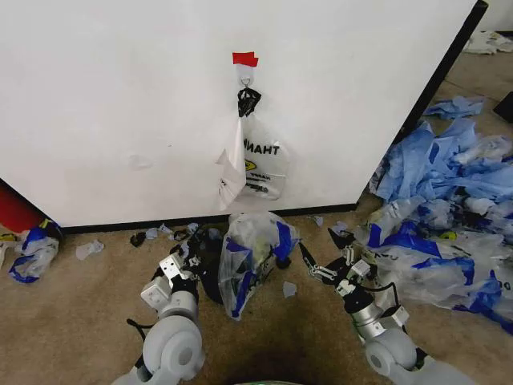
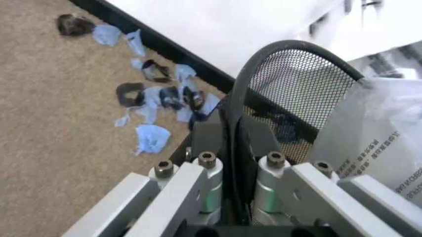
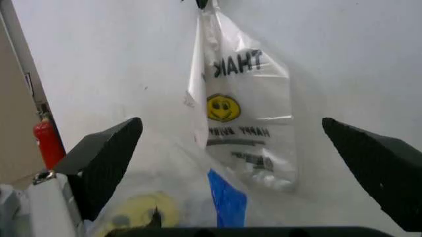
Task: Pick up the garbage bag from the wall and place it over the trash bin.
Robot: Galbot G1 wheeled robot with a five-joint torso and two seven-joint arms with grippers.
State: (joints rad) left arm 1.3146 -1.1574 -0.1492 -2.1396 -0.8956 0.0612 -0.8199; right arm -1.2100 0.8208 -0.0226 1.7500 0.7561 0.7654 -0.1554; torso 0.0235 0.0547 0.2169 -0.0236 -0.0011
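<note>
Hanging bag [image 1: 258,164] lettered "THANK"

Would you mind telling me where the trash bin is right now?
In the head view the trash bin stands on the carpet below the wall, between the two pincers, with the garbage bag draped over it; the left pincer clamps its mesh rim.
</note>
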